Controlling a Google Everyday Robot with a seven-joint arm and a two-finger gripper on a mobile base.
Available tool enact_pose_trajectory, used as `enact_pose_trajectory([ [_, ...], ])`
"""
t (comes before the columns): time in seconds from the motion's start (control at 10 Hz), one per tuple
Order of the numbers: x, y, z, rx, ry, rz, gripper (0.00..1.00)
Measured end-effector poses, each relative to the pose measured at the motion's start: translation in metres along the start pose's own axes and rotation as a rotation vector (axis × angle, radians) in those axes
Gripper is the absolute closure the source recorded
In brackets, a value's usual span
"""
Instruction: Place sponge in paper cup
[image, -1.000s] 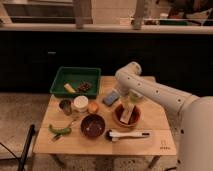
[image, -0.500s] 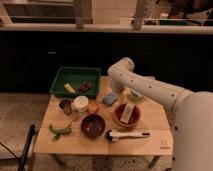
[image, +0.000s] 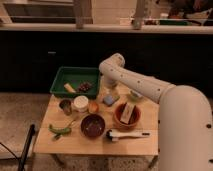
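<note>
The sponge (image: 108, 100), a small flat blue-grey pad, lies on the wooden table (image: 75, 142) near its middle. The paper cup (image: 80, 103), short, white and wide-mouthed, stands upright to the sponge's left, with a small orange cup (image: 93, 106) between them. My gripper (image: 110, 93) hangs from the white arm (image: 130, 80) and points down, right over the sponge. I cannot tell whether it touches the sponge.
A green tray (image: 75, 76) at the back left holds a yellow block (image: 69, 88). A metal cup (image: 65, 106) stands left of the paper cup. Also here: a dark bowl (image: 93, 125), a terracotta bowl (image: 126, 117), a pale bowl (image: 135, 94), a brush (image: 125, 134) and a green vegetable (image: 59, 130).
My arm has swung left, from over the terracotta bowl to over the sponge. The objects on the table have not moved.
</note>
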Motion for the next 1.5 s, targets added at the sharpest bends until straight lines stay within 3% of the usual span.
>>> enact_pose_trajectory([
  [0.5,-0.003,-0.003,0.016,0.008,-0.052,-0.006,0.20],
  [1.1,0.012,0.008,0.038,0.079,-0.116,0.119,0.20],
  [1.5,0.012,0.004,0.053,0.083,-0.172,0.152,0.20],
])
